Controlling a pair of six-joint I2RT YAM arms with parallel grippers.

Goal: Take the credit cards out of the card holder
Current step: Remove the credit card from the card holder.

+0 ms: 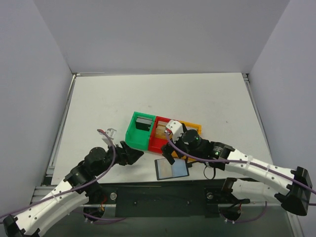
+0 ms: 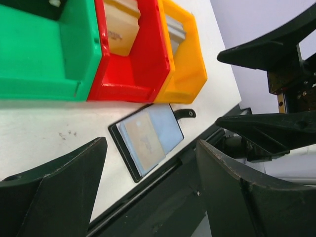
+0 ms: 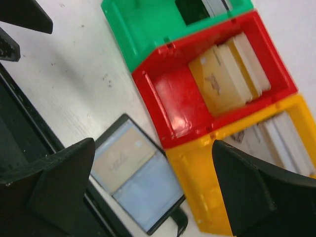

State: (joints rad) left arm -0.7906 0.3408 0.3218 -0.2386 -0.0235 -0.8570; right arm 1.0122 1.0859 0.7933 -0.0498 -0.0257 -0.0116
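Observation:
The card holder [image 1: 132, 132], a joined row of green, red and orange boxes, sits mid-table. Tan credit cards [image 3: 222, 79] stand in the red box, grey ones [image 3: 279, 136] in the orange box, and a dark one [image 1: 144, 123] in the green box. One black-bordered card with a pale blue and tan face [image 1: 173, 169] lies flat on the table just in front of the holder. My right gripper [image 1: 172, 150] hovers above that card and the holder's front wall [image 3: 170, 106], open and holding nothing. My left gripper [image 1: 134, 152] is open to the left, facing the flat card [image 2: 148, 139].
The table's near edge and the black base rail [image 1: 163, 197] run just in front of the flat card. White walls enclose the table on three sides.

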